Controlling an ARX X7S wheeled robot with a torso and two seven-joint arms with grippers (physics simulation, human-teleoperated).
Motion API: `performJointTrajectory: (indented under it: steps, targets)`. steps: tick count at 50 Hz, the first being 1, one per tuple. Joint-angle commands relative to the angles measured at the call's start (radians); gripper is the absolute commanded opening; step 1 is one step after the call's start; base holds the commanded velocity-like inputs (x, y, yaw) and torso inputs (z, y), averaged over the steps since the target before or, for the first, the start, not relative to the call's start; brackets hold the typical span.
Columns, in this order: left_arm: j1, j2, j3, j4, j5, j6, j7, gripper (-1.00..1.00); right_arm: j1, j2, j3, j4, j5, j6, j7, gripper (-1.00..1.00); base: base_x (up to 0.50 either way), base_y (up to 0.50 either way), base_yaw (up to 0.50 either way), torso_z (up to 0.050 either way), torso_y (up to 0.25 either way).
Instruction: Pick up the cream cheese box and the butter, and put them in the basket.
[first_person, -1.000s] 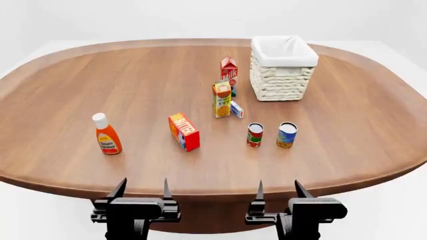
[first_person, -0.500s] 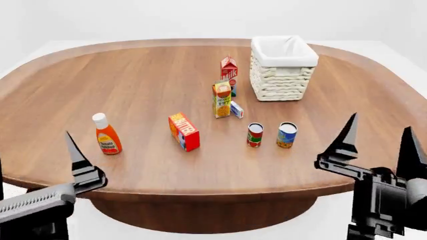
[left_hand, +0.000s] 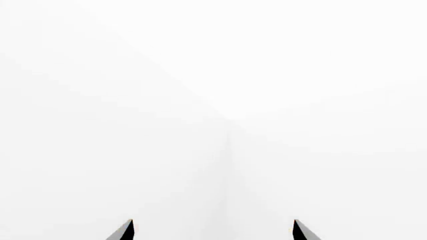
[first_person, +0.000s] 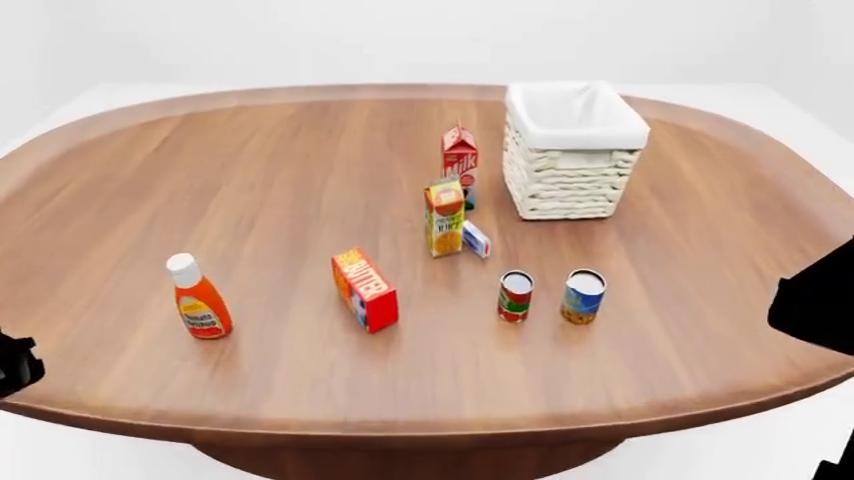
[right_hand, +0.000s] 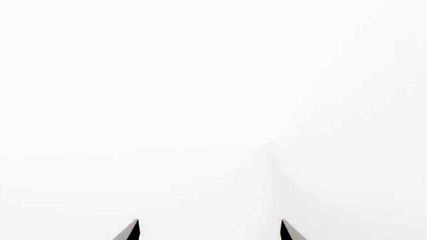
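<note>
Both tools stand apart and empty: left tool (left_hand: 213, 231), right tool (right_hand: 207, 230), facing blank white. Nothing is grasped yet. Mid-worktop, the butter (first_person: 364, 290) and cream cheese box (first_person: 475, 239) await reaching; the basket (first_person: 574, 190) sits toward the far edge.

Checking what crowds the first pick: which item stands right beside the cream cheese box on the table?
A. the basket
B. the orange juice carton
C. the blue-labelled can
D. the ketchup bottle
B: in the head view the cream cheese box sits right against the orange juice carton, while the other three stand clearly apart from it.
</note>
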Motion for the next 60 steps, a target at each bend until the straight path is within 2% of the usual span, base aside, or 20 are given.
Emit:
performJointTrajectory:
  steps: [1, 60]
  targets:
    - [0.012, 0.010, -0.054, 0.022, -0.001, 0.001, -0.001, 1.00, -0.015, -0.002, 0.009, -0.052, -0.033, -0.031, -0.028, 1.00, 0.50, 0.00, 0.00, 0.000, 0.000]
    - [0.020, -0.026, -0.019, 0.010, -0.005, -0.006, -0.036, 1.00, -0.039, 0.033, -0.060, -0.046, -0.043, -0.052, -0.023, 1.00, 0.50, 0.00, 0.00, 0.000, 0.000]
